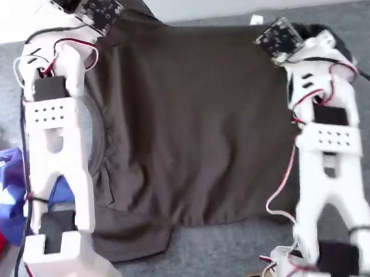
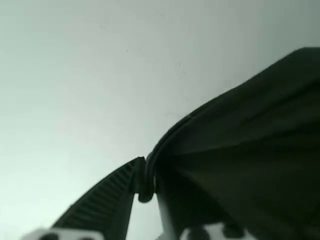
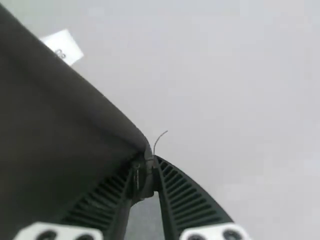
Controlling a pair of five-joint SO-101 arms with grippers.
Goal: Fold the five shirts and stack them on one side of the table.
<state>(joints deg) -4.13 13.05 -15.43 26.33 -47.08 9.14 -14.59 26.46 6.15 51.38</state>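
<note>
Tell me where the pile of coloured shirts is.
In the high view the coloured shirts lie bunched at the picture's left edge, beside the left arm, which separates them from the brown shirt.

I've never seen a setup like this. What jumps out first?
A big dark brown shirt lies spread over the grey table, between the white left arm and right arm. The left hand and the right hand each pinch its far edge. A colourful pile of clothes sits beside the left arm.
</note>
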